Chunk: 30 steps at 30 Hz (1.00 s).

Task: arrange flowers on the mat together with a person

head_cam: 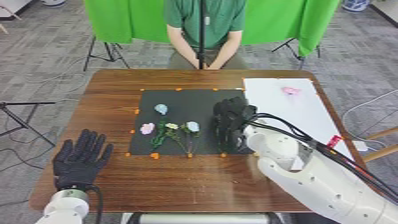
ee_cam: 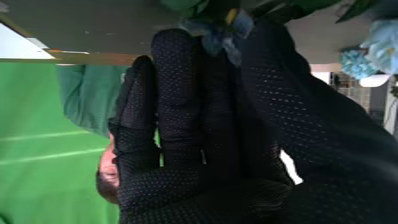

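Note:
On the black mat (head_cam: 206, 96), pink (head_cam: 147, 128) and light blue flowers (head_cam: 193, 126) lie with green stems toward the near edge; another light blue bloom (head_cam: 161, 108) is farther back. My right hand (head_cam: 233, 117) is low over the mat's right part, beside these flowers. In the right wrist view the hand (ee_cam: 191, 135) has long fingers and thumb pinching a dusky blue flower (ee_cam: 218, 40) at their tips; its stem is hidden. A pale blue bloom (ee_cam: 384, 47) stands beyond the thumb. My left hand (head_cam: 82, 160) hovers open by the table's left edge, fingers spread.
A white sheet (head_cam: 282, 107) lies at the right of the brown table (head_cam: 187, 185), bearing a pink flower (head_cam: 290, 90). Orange tape bits mark the mat's edges.

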Each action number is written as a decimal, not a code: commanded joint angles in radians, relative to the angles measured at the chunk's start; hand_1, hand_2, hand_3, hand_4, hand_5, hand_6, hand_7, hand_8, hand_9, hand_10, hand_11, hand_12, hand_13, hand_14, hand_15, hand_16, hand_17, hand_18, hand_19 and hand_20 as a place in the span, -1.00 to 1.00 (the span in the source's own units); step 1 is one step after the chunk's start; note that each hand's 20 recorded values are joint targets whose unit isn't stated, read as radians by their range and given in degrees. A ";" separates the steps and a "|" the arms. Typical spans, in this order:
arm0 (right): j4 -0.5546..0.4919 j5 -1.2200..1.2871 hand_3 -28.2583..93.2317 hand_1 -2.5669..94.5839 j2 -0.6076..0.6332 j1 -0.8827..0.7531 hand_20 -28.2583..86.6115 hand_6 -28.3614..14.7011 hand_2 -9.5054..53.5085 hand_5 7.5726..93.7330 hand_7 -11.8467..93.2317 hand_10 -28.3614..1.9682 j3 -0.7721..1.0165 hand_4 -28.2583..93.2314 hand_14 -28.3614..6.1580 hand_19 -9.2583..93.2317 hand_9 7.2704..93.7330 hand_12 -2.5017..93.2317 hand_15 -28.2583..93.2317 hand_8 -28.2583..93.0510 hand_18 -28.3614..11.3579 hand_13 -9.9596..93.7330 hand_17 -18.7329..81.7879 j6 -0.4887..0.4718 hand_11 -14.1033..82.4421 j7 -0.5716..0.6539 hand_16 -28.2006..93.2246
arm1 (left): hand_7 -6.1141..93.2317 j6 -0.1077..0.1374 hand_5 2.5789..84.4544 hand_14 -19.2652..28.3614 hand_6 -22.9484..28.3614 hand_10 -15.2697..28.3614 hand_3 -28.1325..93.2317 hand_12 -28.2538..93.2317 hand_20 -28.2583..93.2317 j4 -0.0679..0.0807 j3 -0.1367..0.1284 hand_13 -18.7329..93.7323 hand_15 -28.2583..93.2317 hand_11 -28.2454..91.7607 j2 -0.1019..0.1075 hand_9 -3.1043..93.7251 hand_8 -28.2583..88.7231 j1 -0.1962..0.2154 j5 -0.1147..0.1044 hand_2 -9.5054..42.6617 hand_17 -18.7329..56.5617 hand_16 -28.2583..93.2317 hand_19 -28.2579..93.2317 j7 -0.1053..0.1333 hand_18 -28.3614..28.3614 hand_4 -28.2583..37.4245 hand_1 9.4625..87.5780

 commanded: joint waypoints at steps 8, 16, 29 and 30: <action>-0.148 0.067 0.73 0.04 0.041 -0.110 0.14 0.30 -1.00 0.05 -0.40 0.12 0.165 -1.00 -0.06 0.64 0.12 -0.61 0.42 -0.77 -0.58 0.18 -0.11 -0.035 -0.39 0.024 -0.14 | -0.53 -0.009 0.19 0.50 0.22 0.34 0.74 -0.42 -0.34 0.012 0.003 -0.05 0.14 -0.13 -0.008 0.01 -0.71 0.016 0.002 -0.04 -0.67 -0.70 0.18 -0.008 0.58 -1.00 -0.46; -0.288 0.399 0.75 -0.10 0.032 -0.315 0.09 0.20 -0.94 -0.08 -0.44 0.01 0.469 -1.00 -0.10 0.58 -0.09 -0.65 0.11 -0.75 -0.59 0.12 -0.15 0.023 -0.49 0.060 -0.26 | -0.53 -0.036 0.19 0.49 0.22 0.34 0.73 -0.42 -0.34 0.008 -0.005 -0.05 0.12 -0.13 -0.004 0.02 -0.72 0.019 0.077 -0.03 -0.67 -0.71 0.18 -0.014 0.58 -1.00 -0.47; -0.367 1.338 0.74 -0.38 -0.071 -0.777 -0.20 0.20 -0.56 -0.33 -0.52 0.08 0.998 -1.00 -0.32 0.02 -0.34 -0.68 -0.33 -0.71 -0.51 -0.17 -0.40 0.165 -0.60 -0.154 -0.18 | -0.57 -0.212 0.13 0.43 0.19 0.30 0.72 -0.43 -0.36 0.031 -0.019 -0.07 0.01 -0.18 0.003 -0.02 -0.71 0.028 0.231 -0.06 -0.67 -0.69 0.14 0.021 0.55 -1.00 -0.49; -0.369 1.366 0.74 -0.39 -0.081 -0.801 -0.20 0.21 -0.56 -0.34 -0.52 0.08 1.027 -0.99 -0.32 0.00 -0.34 -0.68 -0.35 -0.71 -0.51 -0.17 -0.40 0.151 -0.60 -0.160 -0.16 | -0.58 -0.221 0.13 0.43 0.19 0.29 0.72 -0.43 -0.36 0.032 -0.023 -0.08 0.00 -0.18 -0.003 -0.02 -0.71 0.032 0.239 -0.06 -0.67 -0.69 0.14 0.014 0.55 -1.00 -0.49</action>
